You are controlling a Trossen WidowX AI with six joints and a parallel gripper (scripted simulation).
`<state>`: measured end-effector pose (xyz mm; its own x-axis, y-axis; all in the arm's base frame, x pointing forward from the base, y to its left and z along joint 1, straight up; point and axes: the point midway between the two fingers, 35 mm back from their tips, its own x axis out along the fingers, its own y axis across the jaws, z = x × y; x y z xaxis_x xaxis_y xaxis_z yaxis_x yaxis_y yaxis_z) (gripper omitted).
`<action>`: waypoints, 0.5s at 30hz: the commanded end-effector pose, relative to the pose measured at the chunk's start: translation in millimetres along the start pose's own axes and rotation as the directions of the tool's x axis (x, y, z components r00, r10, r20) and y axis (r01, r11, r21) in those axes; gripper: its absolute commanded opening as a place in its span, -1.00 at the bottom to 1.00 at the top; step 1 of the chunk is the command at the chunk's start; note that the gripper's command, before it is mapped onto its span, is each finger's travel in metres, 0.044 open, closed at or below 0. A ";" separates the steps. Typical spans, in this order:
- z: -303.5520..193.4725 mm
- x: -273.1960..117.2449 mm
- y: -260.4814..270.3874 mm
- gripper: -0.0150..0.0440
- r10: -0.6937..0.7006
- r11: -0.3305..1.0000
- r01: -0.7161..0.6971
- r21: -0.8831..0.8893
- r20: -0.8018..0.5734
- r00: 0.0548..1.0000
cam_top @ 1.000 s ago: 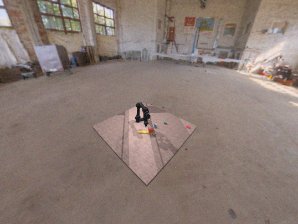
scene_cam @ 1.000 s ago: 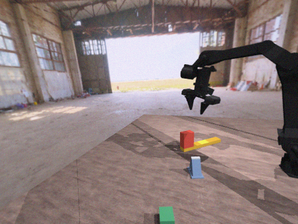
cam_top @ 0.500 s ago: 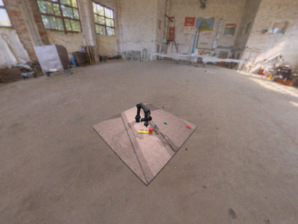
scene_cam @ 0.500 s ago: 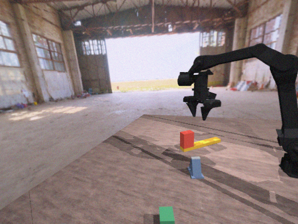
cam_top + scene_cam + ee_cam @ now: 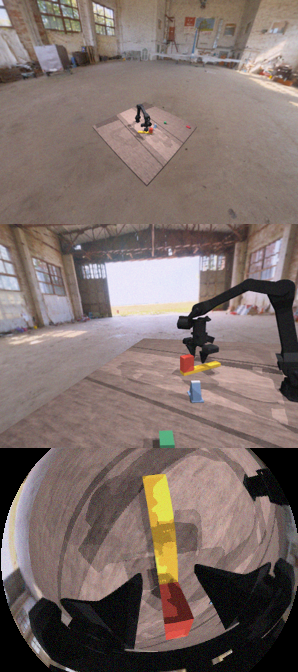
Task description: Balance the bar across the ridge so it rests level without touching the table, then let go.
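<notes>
A yellow bar (image 5: 142, 132) (image 5: 207, 366) (image 5: 164, 503) lies on the table (image 5: 147, 169) with a red block (image 5: 150, 130) (image 5: 186, 363) (image 5: 177, 603) standing on one end. My gripper (image 5: 146, 130) (image 5: 198, 359) (image 5: 168, 572) is open and points down, its fingertips a little above the bar, on the plain side next to the red block. In the wrist view the bar runs between the two fingers. The light blue ridge (image 5: 155, 126) (image 5: 196, 392) stands upright on the table, apart from the bar, with nothing on its top.
A green cube (image 5: 165, 122) (image 5: 166, 438) stands on the table beyond the ridge from the bar. A small red piece (image 5: 188, 127) lies near the table's right corner in the top view.
</notes>
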<state>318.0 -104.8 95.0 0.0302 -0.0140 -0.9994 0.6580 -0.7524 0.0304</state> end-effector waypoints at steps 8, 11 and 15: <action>1.3 23.4 -3.8 0.58 -0.003 1.000 0.003 0.006 -0.003 1.000; 1.3 28.1 -3.7 0.58 -0.003 1.000 0.003 0.006 -0.003 1.000; 1.3 34.7 -3.7 0.58 -0.003 1.000 0.003 0.006 -0.003 1.000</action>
<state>315.9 -104.1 65.2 0.0311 -0.0141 -0.9994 0.6577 -0.7527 0.0311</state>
